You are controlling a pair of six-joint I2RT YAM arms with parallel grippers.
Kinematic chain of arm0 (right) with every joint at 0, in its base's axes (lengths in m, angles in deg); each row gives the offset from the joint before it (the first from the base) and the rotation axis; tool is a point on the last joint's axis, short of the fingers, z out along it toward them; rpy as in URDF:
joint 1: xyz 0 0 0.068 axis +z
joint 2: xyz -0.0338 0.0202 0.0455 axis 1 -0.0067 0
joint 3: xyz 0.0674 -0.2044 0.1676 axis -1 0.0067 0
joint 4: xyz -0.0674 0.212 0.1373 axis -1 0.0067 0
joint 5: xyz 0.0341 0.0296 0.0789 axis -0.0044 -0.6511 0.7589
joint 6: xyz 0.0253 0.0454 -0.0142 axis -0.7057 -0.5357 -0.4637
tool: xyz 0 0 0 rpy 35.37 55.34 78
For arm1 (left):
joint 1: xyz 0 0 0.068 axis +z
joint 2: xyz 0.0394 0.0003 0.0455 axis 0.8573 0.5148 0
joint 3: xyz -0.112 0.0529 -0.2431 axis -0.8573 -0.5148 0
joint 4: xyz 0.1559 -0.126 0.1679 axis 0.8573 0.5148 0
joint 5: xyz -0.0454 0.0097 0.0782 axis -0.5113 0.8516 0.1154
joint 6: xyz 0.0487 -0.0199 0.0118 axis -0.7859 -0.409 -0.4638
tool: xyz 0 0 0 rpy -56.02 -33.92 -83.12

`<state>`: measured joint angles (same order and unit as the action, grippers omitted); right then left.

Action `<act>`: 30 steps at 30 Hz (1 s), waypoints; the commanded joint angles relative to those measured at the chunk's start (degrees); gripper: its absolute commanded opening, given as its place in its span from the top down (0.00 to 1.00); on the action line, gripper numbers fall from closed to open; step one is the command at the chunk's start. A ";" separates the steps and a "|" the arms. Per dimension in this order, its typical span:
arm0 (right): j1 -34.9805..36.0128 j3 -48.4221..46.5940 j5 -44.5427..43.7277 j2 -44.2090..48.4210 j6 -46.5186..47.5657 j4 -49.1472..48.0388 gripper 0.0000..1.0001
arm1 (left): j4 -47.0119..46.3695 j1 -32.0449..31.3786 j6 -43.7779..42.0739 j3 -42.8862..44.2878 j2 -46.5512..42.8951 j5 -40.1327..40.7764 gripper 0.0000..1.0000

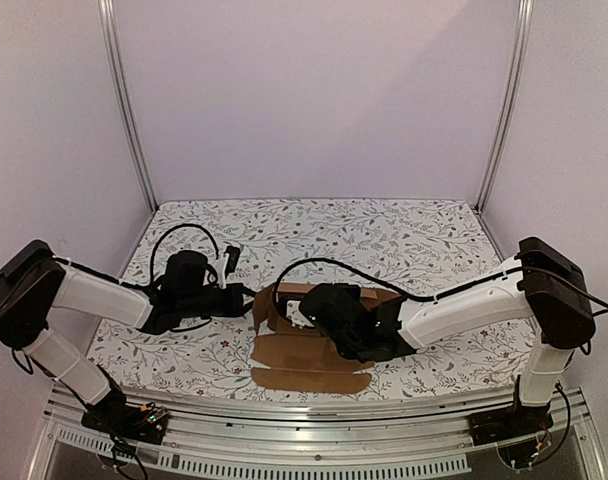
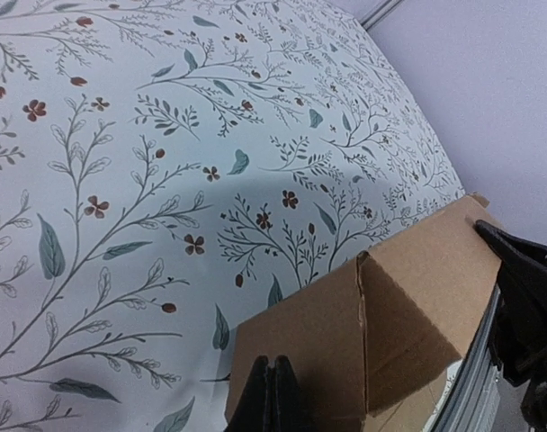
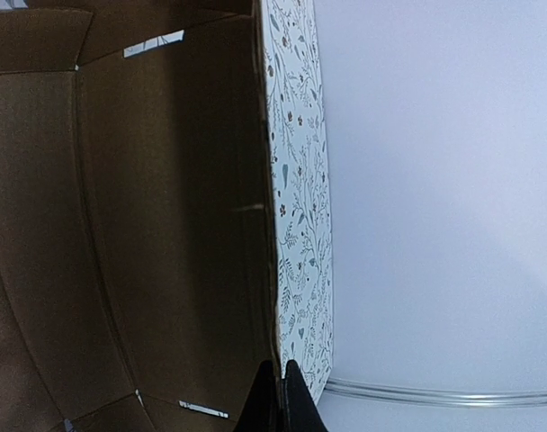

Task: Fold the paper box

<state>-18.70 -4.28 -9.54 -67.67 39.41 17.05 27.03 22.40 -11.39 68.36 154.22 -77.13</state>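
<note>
Holding both shut, the left seemingly empty, you are resting the left tool (image 2: pixel 272 398) at the left flap (image 2: pixel 300 346) of the paper box (image 1: pixel 304 355), right tool (image 3: pixel 281 396) pinching the edge of its wall.

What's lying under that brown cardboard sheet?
The flowered table cover shows around the paper box, so it lies on that. Whether anything else sits beneath cannot be seen; the cardboard covers it.

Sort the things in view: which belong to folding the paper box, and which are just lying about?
For the job: paper box, left claw, right claw.
Just there: flowered tablecloth, metal pole.
</note>
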 commanded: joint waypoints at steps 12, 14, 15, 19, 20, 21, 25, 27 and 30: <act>0.71 0.10 -1.59 -0.76 -1.98 -0.49 1.00 | 7.16 -7.68 -1.36 -1.09 -3.17 6.61 1.00; 0.80 0.06 -1.54 -0.75 -2.12 -0.34 1.00 | 8.68 -8.66 -2.12 -0.20 -3.17 7.65 1.00; 0.84 0.03 -1.57 -0.82 -2.16 -0.30 1.00 | 9.37 -9.03 -2.50 0.07 -3.11 8.19 1.00; 1.04 -0.18 -1.66 -0.86 -2.25 0.01 1.00 | 10.68 -9.94 -3.50 1.12 -3.00 9.38 1.00; 1.06 -0.16 -1.61 -0.84 -2.22 0.05 1.00 | 10.85 -10.04 -3.70 1.24 -2.83 9.55 1.00; 1.11 -0.20 -1.57 -0.78 -2.25 0.12 1.00 | 10.77 -10.13 -3.92 1.33 -2.76 9.52 1.00; 1.40 -0.20 -1.53 -0.84 -2.38 0.76 1.00 | 11.13 -10.45 -4.56 2.30 -2.20 9.30 1.00; 1.40 -0.20 -1.53 -0.87 -2.77 1.15 1.00 | 11.44 -10.78 -4.87 2.79 -2.10 9.50 1.00; 1.66 -0.13 -1.36 -0.89 -3.28 1.61 1.00 | 11.86 -11.06 -5.29 3.13 -2.08 9.68 0.94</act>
<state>-17.96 -4.28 -10.43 -67.70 37.93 17.66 37.46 12.56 -15.15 69.94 151.90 -68.23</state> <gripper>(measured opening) 0.007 0.034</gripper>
